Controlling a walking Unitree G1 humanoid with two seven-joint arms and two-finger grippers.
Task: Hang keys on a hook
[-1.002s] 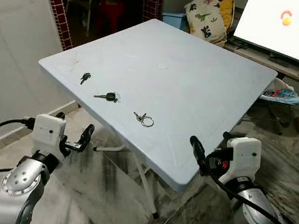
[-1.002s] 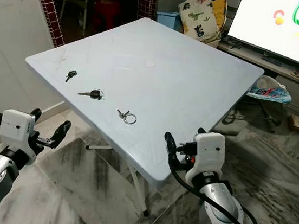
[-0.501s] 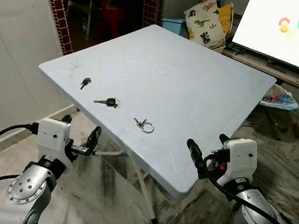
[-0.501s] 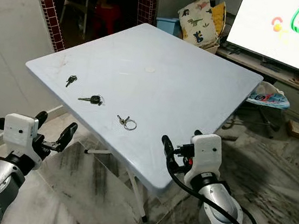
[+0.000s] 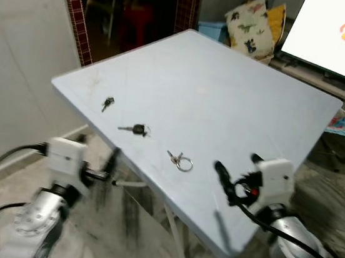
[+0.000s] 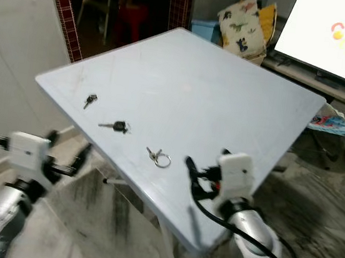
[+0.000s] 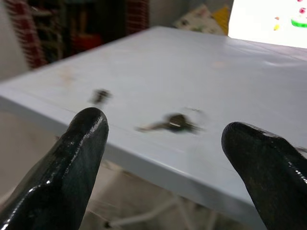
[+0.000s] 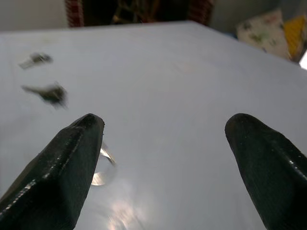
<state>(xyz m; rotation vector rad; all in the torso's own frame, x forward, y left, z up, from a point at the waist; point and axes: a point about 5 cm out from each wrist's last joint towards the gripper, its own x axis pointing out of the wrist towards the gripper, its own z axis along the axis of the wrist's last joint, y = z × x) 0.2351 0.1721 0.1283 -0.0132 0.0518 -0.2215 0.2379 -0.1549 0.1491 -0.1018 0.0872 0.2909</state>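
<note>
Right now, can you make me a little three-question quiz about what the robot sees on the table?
1. How many sets of keys lie on the pale blue table?
2. True or false: the right gripper has already picked up the keys with the big ring.
3. Which keys lie nearest the table's left corner: A) the small dark key, B) the black-headed key, C) the keys with the big ring?

Key:
1. Three.
2. False; its fingers are open above the table, and the keys lie flat on it.
3. A.

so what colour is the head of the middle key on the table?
Black head on the middle key, clearest in the left eye view.
</note>
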